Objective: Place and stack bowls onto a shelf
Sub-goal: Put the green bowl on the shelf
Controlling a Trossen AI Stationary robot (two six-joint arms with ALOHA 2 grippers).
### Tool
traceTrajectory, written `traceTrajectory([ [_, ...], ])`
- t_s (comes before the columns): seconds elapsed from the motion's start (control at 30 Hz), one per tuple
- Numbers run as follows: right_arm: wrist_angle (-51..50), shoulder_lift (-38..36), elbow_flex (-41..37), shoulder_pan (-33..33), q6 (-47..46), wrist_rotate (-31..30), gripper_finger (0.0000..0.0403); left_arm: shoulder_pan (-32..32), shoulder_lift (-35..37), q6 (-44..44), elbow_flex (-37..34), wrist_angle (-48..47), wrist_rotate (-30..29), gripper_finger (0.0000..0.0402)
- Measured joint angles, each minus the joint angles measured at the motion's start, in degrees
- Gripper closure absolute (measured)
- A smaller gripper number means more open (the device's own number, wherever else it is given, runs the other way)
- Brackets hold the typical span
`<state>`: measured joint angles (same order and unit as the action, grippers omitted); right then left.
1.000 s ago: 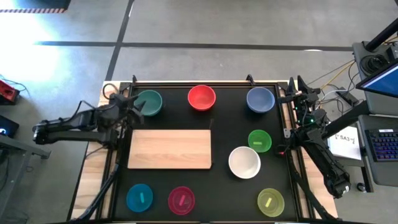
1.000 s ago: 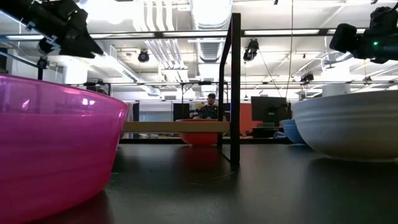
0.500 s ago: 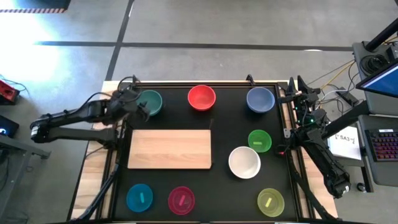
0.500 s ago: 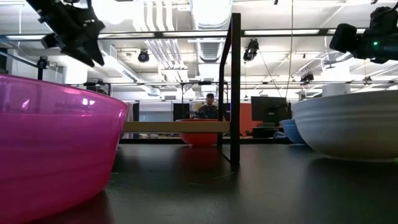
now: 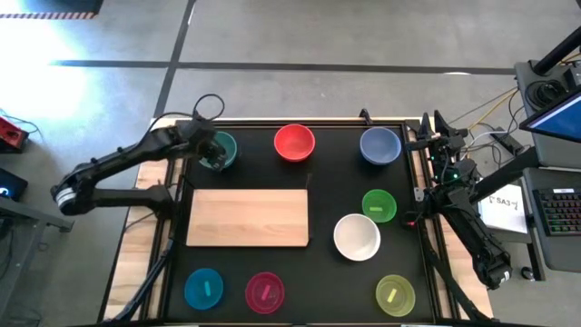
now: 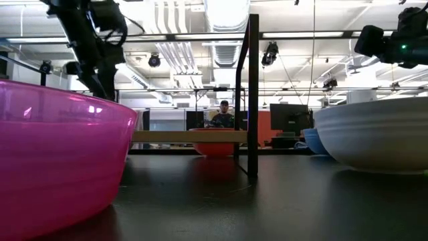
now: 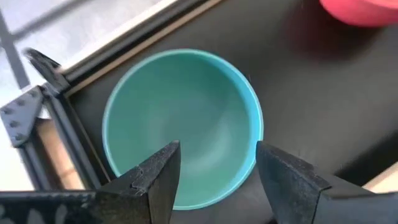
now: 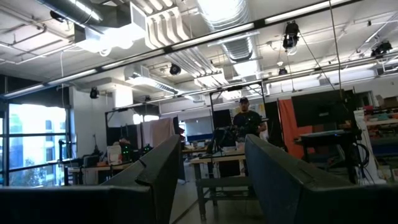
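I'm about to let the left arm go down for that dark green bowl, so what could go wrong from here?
1. The left gripper is open over the dark green bowl's rim; slightly off, a finger may push it instead of gripping.
2. The bowl lies close to the table's corner frame, which the gripper could catch.
3. The red bowl nearby could get bumped during the carry to the shelf.

Overhead, the scene is evenly lit, with a hot glare patch on the floor at ten o'clock. The black tabletop [image 5: 336, 272] stays matte, shadows soft and short. At table height, ceiling lamps blaze at twelve o'clock and wash out the fixtures; the magenta bowl [image 6: 60, 161] looms huge and soft-edged at eight o'clock, the white bowl [image 6: 374, 137] blurred at three. In the left wrist view the dark green bowl [image 7: 180, 124] reads slightly blurred, with the near fingers [image 7: 155, 180] sharper.
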<state>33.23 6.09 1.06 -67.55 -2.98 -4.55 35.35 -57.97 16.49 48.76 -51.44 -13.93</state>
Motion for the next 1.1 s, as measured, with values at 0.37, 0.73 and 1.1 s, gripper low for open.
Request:
traceTrajectory([
  [0.37,0.0,0.0,0.0,0.0,0.0,0.0,0.0232,1.3,-10.0,-6.9,0.1,1.2,5.2,0.0202],
  [0.73,0.0,0.0,0.0,0.0,0.0,0.0,0.0232,2.2,-17.9,-14.2,0.1,4.5,6.0,0.0169],
  [1.1,0.0,0.0,0.0,0.0,0.0,0.0,0.0232,2.3,-20.9,-15.8,1.1,5.4,8.0,0.0222],
])
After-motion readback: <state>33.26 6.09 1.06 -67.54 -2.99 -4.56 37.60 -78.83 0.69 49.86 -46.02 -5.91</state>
